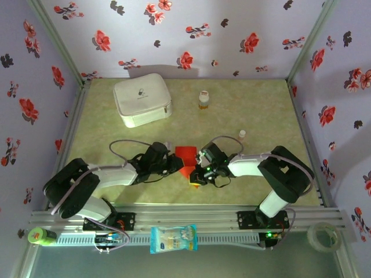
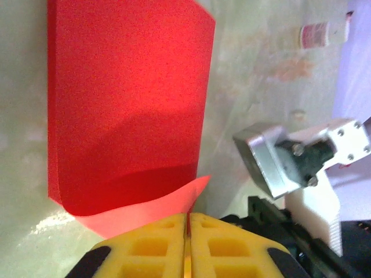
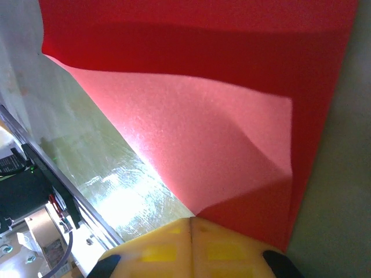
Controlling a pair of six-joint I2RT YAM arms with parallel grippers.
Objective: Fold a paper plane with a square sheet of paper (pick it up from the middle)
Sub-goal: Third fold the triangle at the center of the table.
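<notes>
I see the sheet of paper (image 1: 185,154) as plain bright red, lying on the green table (image 1: 255,110) nearer to me than the white case (image 1: 142,99) and a little to its right, well apart from it. Most of the sheet lies flat. Its near edge curls up off the table and shows a paler pinkish underside with a soft dent in it. The left gripper (image 1: 175,165) has its yellow fingers pressed together, and the wrist view shows the curled edge running into the seam between them. The right gripper (image 1: 199,169) is closed the same way on that raised part, just beside the left one, so the two nearly meet on the side of the sheet away from the case. There is bare table between the case and the sheet, and more to the right of the case. That stretch is broken by a small bottle (image 1: 203,99) near the case and a smaller white piece (image 1: 242,134) further right. Metal rails run along both side edges, the left one close to the case. The case is closed, so I cannot tell what is in it. The lower part of the bottle looks amber. A blue-and-white packet (image 1: 173,238) sits on the front rail, far from the case.
</notes>
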